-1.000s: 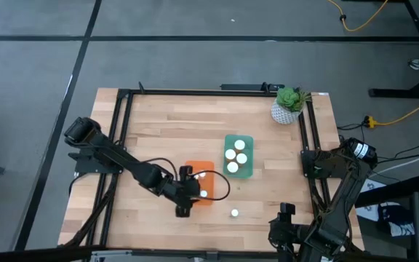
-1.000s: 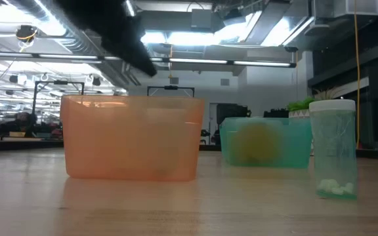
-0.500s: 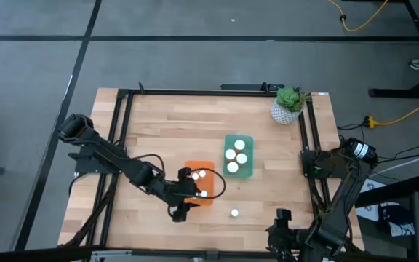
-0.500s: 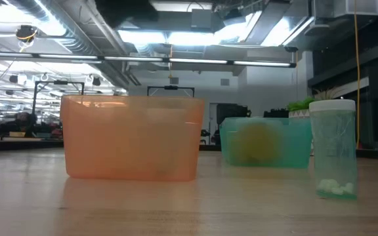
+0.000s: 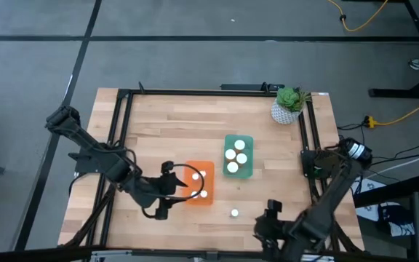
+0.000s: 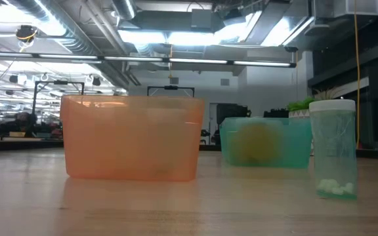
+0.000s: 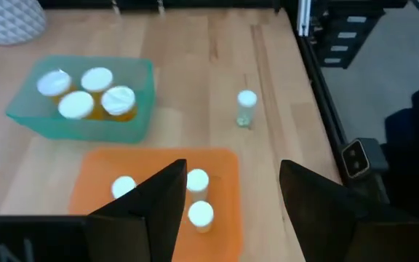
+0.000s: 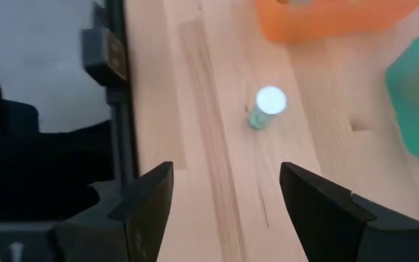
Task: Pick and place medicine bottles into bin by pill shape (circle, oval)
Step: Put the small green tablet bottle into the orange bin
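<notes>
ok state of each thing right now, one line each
orange bin: upright, four capped bottles inside
teal bin: upright, four capped bottles inside
lone bottle: upright on table, capped, outside both bins
left hand: open, empty
right hand: open, empty

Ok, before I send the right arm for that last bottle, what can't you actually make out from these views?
- Pill shape in the loose bottle: low view shows only a pale blur at its bottom; too small in the high view.
- Orange bin contents: its frosted wall hides them in the low view.
- Fourth bottle in the orange bin: left gripper fingers cover it in the left wrist view.
- Labels on bottles in the teal bin: only caps show from above.
</notes>
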You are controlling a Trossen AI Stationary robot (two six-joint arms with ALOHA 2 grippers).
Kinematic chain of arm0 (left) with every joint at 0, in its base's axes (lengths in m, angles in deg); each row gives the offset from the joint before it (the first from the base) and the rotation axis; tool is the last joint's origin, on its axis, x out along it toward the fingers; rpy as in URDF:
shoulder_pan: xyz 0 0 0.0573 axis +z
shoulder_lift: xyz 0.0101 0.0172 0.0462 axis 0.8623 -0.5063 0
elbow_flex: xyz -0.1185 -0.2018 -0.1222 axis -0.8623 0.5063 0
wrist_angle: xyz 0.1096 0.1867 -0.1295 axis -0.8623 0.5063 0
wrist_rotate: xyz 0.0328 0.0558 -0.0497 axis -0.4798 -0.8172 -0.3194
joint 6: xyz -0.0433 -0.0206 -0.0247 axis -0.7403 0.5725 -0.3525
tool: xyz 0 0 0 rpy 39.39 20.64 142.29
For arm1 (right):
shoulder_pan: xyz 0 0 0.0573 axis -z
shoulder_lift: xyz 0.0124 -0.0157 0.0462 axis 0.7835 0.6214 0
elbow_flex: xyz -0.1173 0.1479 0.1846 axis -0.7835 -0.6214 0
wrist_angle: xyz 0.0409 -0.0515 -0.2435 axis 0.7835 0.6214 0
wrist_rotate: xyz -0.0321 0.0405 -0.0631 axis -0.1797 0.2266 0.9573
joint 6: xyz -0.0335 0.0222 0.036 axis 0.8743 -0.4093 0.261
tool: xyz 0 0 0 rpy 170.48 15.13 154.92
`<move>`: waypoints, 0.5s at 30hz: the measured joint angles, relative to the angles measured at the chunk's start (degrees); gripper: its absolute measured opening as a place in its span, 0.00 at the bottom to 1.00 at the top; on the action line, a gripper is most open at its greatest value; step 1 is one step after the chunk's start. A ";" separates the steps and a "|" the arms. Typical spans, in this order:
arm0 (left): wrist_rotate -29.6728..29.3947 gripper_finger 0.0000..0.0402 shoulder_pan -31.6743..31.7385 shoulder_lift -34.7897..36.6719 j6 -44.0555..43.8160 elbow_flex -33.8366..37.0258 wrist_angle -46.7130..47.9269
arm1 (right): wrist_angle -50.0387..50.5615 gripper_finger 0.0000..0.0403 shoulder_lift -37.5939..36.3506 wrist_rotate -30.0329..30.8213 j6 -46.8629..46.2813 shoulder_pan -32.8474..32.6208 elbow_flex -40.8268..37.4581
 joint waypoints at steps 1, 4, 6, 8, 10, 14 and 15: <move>-0.92 0.53 -0.37 0.17 0.02 0.00 -0.06 | 0.14 0.63 0.46 -1.07 0.02 0.85 0.00; -2.97 0.53 -1.23 0.34 0.02 0.00 -0.03 | 0.14 0.63 2.28 -4.42 0.26 3.24 0.00; -3.85 0.53 -1.60 0.34 0.02 0.00 0.51 | 0.33 0.63 3.93 -5.38 0.23 4.59 0.00; -4.84 0.53 -1.78 0.34 0.06 0.00 0.81 | 0.64 0.63 5.69 -5.45 -0.50 5.74 0.00; -5.40 0.53 -1.78 0.34 0.06 0.00 0.83 | 0.58 0.63 7.79 -5.92 -1.67 6.88 0.00; -5.42 0.54 -1.75 0.34 0.01 0.00 0.82 | -0.10 0.63 11.66 -8.10 -4.53 8.80 0.00; -5.41 0.54 -1.76 0.34 -0.03 0.00 0.77 | -0.43 0.63 12.49 -8.61 -4.57 9.20 0.00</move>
